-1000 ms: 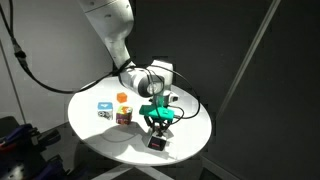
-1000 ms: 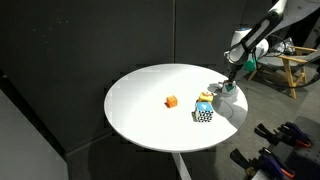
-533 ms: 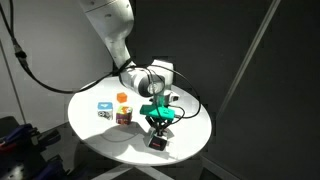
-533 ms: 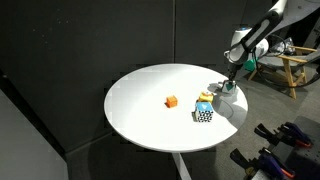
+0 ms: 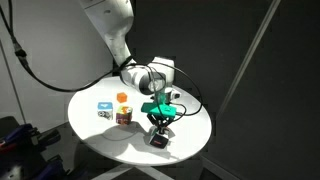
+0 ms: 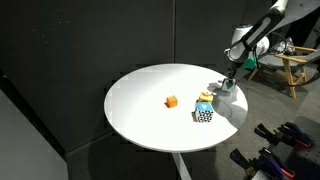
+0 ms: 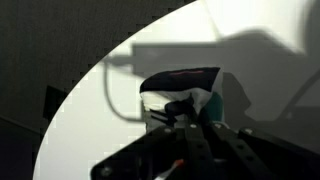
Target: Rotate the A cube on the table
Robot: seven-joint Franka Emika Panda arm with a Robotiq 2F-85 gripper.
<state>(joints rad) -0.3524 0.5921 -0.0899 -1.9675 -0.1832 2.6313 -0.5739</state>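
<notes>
The A cube sits near the front edge of the round white table, showing black and white faces. My gripper has risen slightly over it and is nearly shut. In the wrist view the A cube shows a dark top and a white face just beyond my dark fingertips. In an exterior view my gripper stands at the table's far right rim, and the cube under it is too small to make out.
A blue-and-white cube, a small orange cube and a dark reddish cube lie to the left of my arm. From the opposite side I see the orange cube and a checkered cube close to my gripper.
The gripper's green part has shifted very slightly to the right above the A cube. The cubes on the table have not moved.
</notes>
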